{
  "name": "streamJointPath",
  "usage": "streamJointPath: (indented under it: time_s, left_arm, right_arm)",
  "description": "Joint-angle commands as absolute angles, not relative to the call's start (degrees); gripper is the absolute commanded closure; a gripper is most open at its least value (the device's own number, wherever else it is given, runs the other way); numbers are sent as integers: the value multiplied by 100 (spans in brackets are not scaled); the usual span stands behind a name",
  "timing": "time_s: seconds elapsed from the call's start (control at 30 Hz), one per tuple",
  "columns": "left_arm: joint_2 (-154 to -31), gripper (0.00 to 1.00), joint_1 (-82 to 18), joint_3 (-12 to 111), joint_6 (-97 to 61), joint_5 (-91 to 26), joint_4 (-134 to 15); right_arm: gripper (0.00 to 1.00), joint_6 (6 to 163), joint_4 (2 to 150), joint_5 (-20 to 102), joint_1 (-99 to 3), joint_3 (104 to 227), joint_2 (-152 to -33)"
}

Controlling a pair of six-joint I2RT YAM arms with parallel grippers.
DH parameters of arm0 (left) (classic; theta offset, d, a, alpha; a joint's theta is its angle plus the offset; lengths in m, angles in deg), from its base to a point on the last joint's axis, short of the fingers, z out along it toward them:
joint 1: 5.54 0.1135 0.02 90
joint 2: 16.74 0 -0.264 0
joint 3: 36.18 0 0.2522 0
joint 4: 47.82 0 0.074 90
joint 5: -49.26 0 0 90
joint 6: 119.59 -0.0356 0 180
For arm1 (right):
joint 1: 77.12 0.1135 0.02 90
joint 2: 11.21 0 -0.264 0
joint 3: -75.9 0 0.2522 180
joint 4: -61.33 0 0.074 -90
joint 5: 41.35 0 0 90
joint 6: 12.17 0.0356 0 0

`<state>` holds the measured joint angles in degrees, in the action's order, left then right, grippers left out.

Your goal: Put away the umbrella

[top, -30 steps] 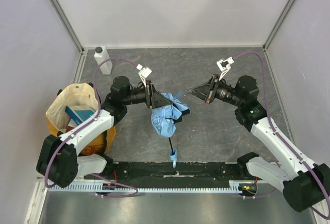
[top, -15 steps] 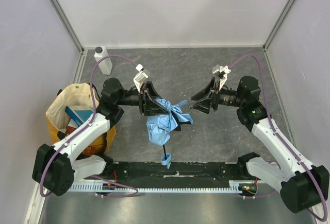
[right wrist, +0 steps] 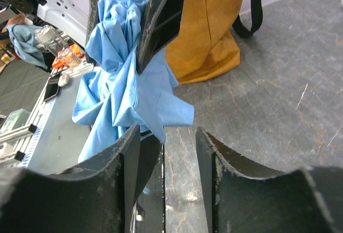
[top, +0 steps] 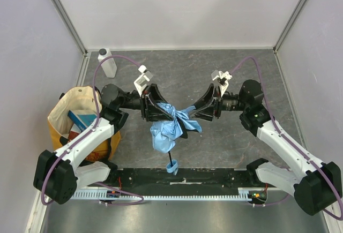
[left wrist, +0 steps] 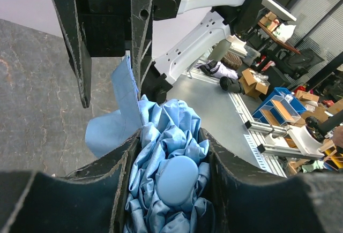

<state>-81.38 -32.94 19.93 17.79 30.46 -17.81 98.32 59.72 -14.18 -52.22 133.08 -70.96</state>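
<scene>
The light-blue umbrella [top: 165, 130] hangs bunched above the middle of the table, its black shaft [top: 171, 160] pointing toward the near edge and ending in a small blue loop [top: 171, 168]. My left gripper [top: 170, 114] is shut on the umbrella's fabric; in the left wrist view the folds and a blue oval cap [left wrist: 177, 182] fill the gap between my fingers. My right gripper [top: 194, 113] is open, just right of the umbrella. In the right wrist view a fabric flap [right wrist: 161, 107] hangs at my left fingertip [right wrist: 131, 147], and the gap of the right gripper [right wrist: 169, 150] shows bare table.
A yellow-and-cream tote bag [top: 75, 110] stands at the left with a blue box [top: 83, 119] inside; it also shows in the right wrist view [right wrist: 209, 35]. A white bottle [top: 107, 62] stands at the back left corner. Walls enclose the grey table [top: 230, 72].
My right gripper has moved left, up to the umbrella. My left gripper has shifted the umbrella slightly left and toward the near edge, still holding it.
</scene>
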Motion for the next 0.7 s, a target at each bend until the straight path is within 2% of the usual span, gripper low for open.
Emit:
streamJointPath:
  time_s: [0.0,0.1,0.37,0.53,0.67]
  left_arm:
    - [-7923,98,-3296,1995,2183,3160,-1210]
    - [-7940,98,-3296,1977,2191,3151,-1184]
    - [-7984,98,-3296,1942,2367,3142,-929]
    - [-7976,98,-3296,1907,2499,3133,-762]
    - [-7975,98,-3296,1880,2499,3160,-735]
  right_arm:
    - [50,10313,4910,-1315,-5216,13370,-7036]
    - [53,10700,4417,-1419,-5199,13308,-7062]
    - [59,10692,4275,-1586,-4874,13317,-7247]
    - [66,10858,3943,-1455,-4838,13291,-7282]
    - [78,11087,3634,-1472,-4821,13264,-7318]
